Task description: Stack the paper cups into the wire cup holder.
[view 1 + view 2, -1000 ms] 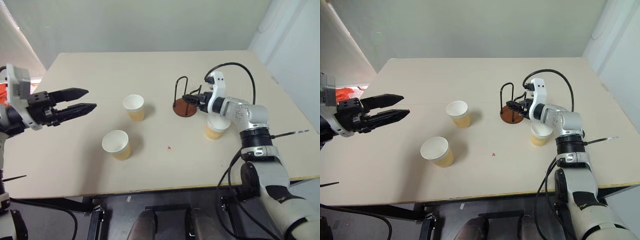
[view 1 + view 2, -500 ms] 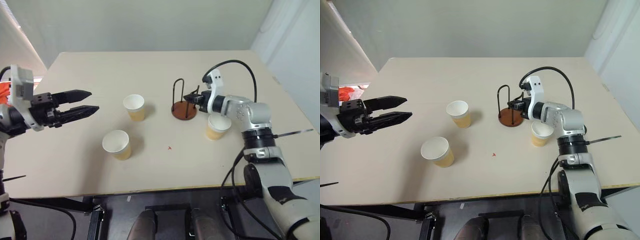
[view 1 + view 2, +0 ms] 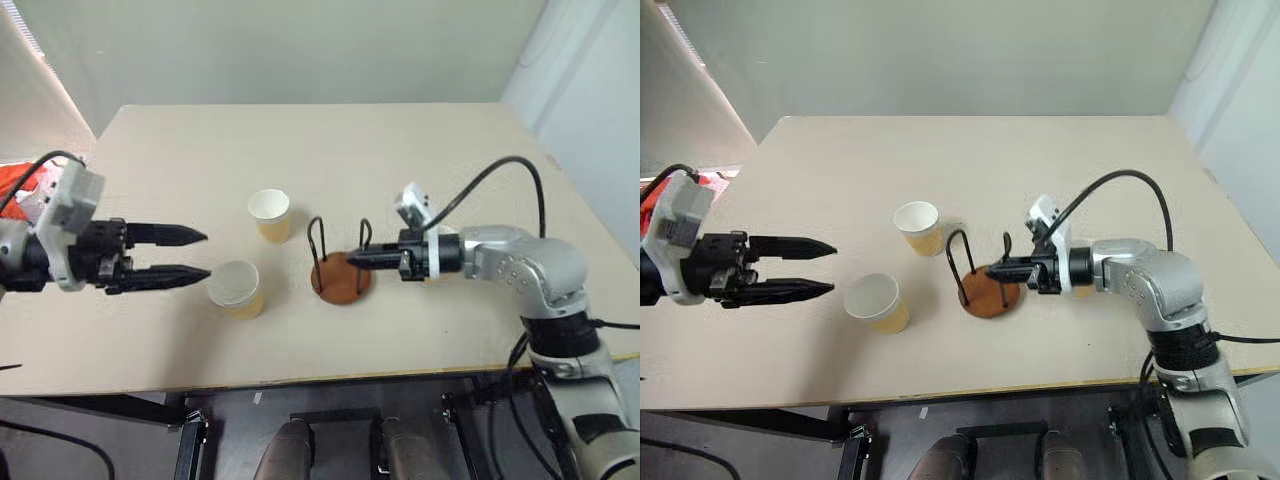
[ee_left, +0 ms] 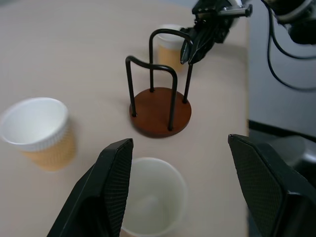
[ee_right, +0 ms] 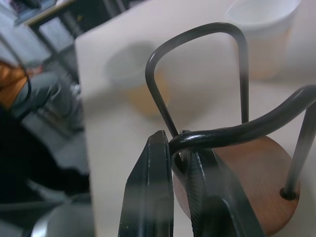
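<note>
Head views: wire cup holder (image 3: 339, 266) stands upright on the table (image 3: 420, 140), near the front edge, roughly midway between the arms. Right gripper (image 3: 354, 259) reaches in level from the right, jaws pinched shut on one of the holder's wire loops. Left gripper (image 3: 203, 254) points level toward the right, jaws apart, nothing between them. Nearest paper cup (image 3: 235, 288) sits upright just past the left fingertips, in line with the gap between them. Second cup (image 3: 269, 215) stands further back on the table, apart from the first. Third cup (image 3: 1080, 290) is mostly hidden behind the right wrist; only a sliver shows.

Left wrist view: the two wide-spread fingers (image 4: 111, 185) frame the nearest cup (image 4: 153, 202), mouth up, directly ahead. Holder (image 4: 160, 106) lies just beyond that cup along the same line, with the right gripper (image 4: 187, 53) on its far loop. Second cup (image 4: 39, 131) stands off to one side. Third cup (image 4: 170, 49) shows behind the holder.

Right wrist view: fingers (image 5: 150, 197) closed together around a black wire loop (image 5: 232, 133); the brown disc base (image 5: 247, 187) sits beneath.

Judgement: the left arm is plainly the nearer one to the front cup. Cup, then holder, lie in a row ahead of the open left jaws, but the next move is likely the right gripper opening to let go of the stand while the left stays open and nearly still. Holder is empty; no cup stacked yet.
</note>
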